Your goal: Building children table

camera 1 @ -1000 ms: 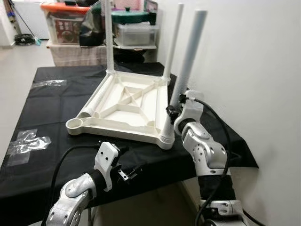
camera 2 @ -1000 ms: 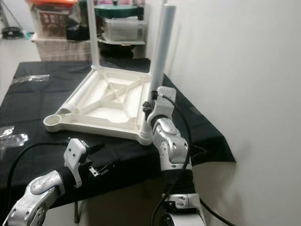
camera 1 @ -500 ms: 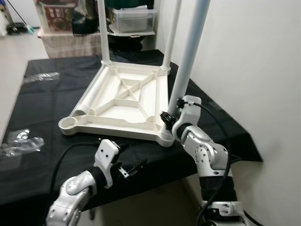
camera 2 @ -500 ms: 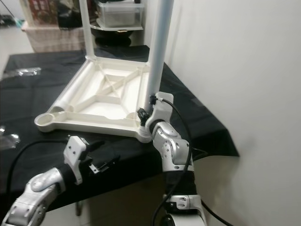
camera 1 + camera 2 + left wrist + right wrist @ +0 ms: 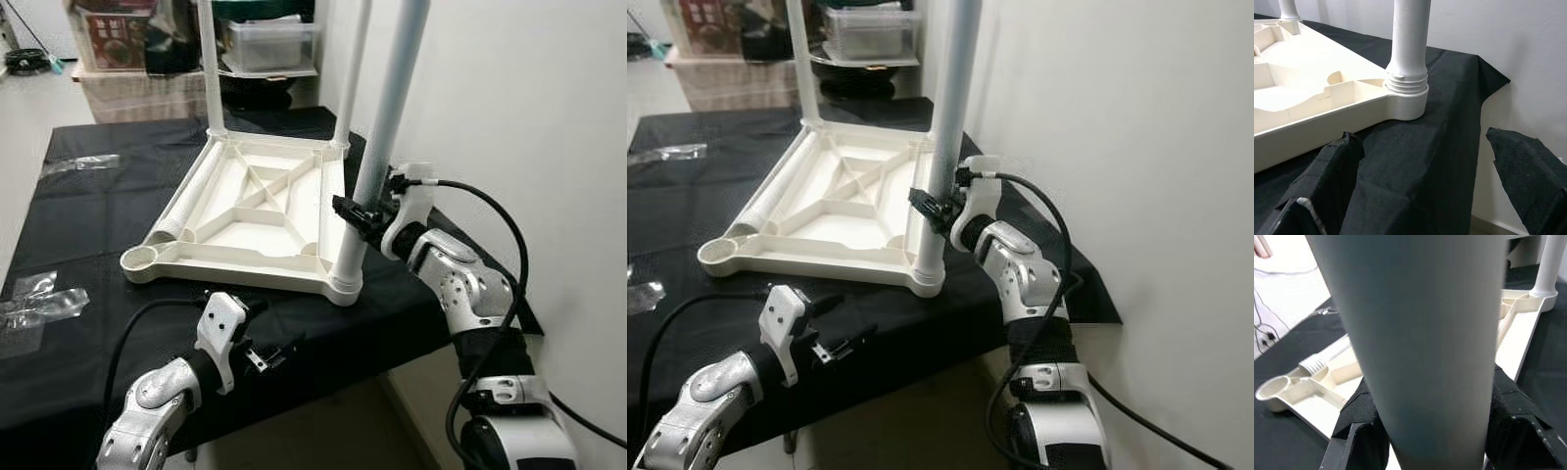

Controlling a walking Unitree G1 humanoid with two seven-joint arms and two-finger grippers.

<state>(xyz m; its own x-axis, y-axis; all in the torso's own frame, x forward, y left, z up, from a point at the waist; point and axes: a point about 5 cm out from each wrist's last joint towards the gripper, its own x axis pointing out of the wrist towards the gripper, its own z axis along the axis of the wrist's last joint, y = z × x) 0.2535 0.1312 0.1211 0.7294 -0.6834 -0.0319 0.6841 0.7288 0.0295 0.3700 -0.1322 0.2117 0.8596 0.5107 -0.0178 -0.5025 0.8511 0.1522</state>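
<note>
- Plainly, the step in hand was fitting a leg (image 5: 377,157) into the near right corner socket of the upturned table (image 5: 257,211), which lay underside-up on the black-draped tabletop (image 5: 69,225).
- Two legs (image 5: 208,69) stood upright at the far corners; a fourth leg (image 5: 188,201) lay flat inside the frame along its left edge, threaded end near the open socket (image 5: 140,259) at the near left corner.
- The right gripper (image 5: 355,213) was at the lower part of the near leg, its jaws closed around the tube, as the right wrist view showed with a black finger on each side.
- The leg's threads sat at the socket collar in the left wrist view, so it seemed seated or nearly so; whether it was screwed fully home could not be told.
- The left gripper (image 5: 269,354) was held above the tabletop's near edge, jaws spread wide and holding nothing.
- Next, I judged, the right jaws would need to finish turning the leg tight, then let go; afterwards the lying leg would have to be lifted, stood upright and screwed into the open socket.
</note>
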